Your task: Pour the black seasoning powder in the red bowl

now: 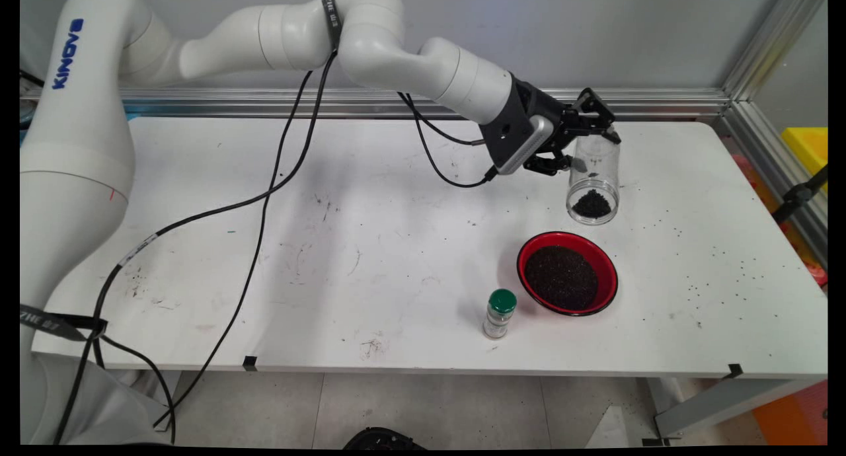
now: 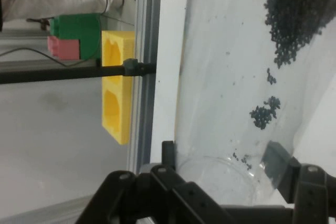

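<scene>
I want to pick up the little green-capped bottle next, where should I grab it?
Grip the small bottle around its clear body just under the green cap, coming from above. It stands upright, and the red bowl sits close on its right, so keep the fingers off that side.

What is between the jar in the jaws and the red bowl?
Nothing visible. The gripper holds the jar tilted above the table; the bowl lies nearer the camera, with only bare table between. The green-capped bottle stands left of the bowl, aside.
</scene>
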Tool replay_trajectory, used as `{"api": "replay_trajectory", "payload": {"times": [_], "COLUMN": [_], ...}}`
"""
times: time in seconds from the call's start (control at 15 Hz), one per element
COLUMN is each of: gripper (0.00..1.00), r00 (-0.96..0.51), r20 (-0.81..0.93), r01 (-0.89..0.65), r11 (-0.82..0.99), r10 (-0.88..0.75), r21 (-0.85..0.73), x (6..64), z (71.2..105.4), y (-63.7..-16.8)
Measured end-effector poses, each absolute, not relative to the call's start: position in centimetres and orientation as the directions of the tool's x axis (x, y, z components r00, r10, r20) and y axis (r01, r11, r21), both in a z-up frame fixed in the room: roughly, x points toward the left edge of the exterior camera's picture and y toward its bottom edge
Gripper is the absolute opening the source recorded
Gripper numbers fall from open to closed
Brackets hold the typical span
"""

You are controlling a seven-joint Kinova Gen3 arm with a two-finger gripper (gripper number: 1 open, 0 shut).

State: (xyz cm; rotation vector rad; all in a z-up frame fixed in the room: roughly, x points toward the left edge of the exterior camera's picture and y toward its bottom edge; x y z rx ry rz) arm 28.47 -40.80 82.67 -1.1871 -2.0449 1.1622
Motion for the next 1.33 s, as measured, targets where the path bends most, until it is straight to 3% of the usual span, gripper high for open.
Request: {"api": "replay_trajectory", "payload": {"times": [1.33], "gripper": [0.0], "r00": [-0.581], "r20": [0.332], "r01": [0.33], "r11": [0.588], "r10": [0.743], "r21": [-0.738], "x": [30.3], "z": [83.6], "y": [-41.8]}}
